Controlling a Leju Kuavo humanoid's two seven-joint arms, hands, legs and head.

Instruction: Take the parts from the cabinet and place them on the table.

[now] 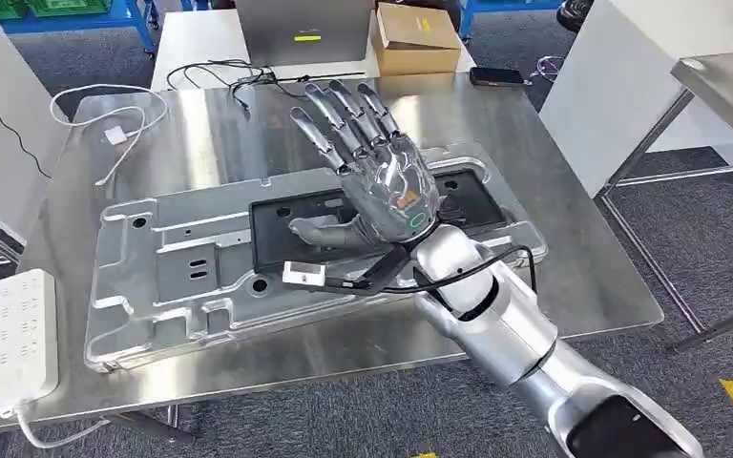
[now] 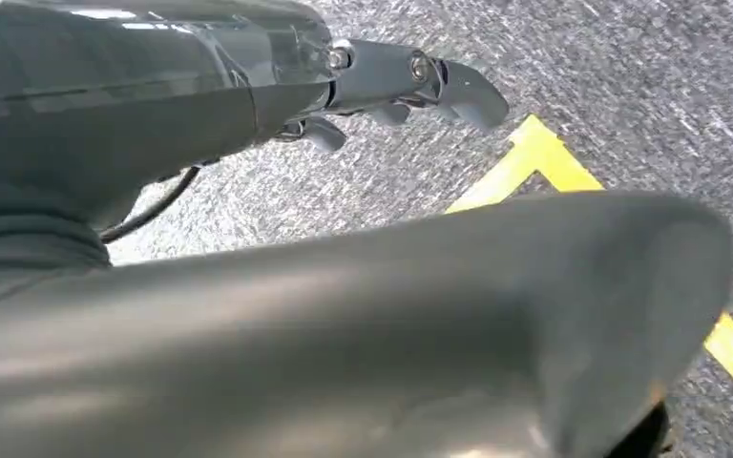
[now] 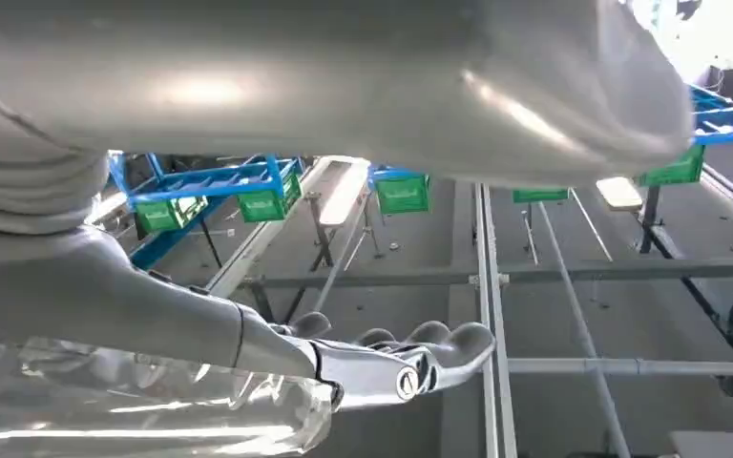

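You are looking at a steel table (image 1: 573,277) on grey carpet, with a white power strip (image 1: 17,334) at its near left corner, a white cable (image 1: 119,124) looped at the far left, and a cardboard box (image 1: 416,36) on the bench behind it. The large metal part (image 1: 181,277) lies flat across the middle of the table, its near edge close to the table's front edge.

Your right hand (image 1: 372,162) appears over the part's right half, palm down, fingers spread and straight, gripping nothing. From the head view it overlaps the dark recessed panel (image 1: 282,234), but it is raised well above the table and does not press on it. Your left hand (image 2: 391,91) hangs down over the carpet near a yellow floor line (image 2: 534,157), fingers loosely extended and empty.

The risk is in coming down lower. If the thumb or the wrist cable (image 1: 477,272) then catches a raised rib as you pull back, the part could be dragged toward the front edge and tip off. Stay high while retreating.
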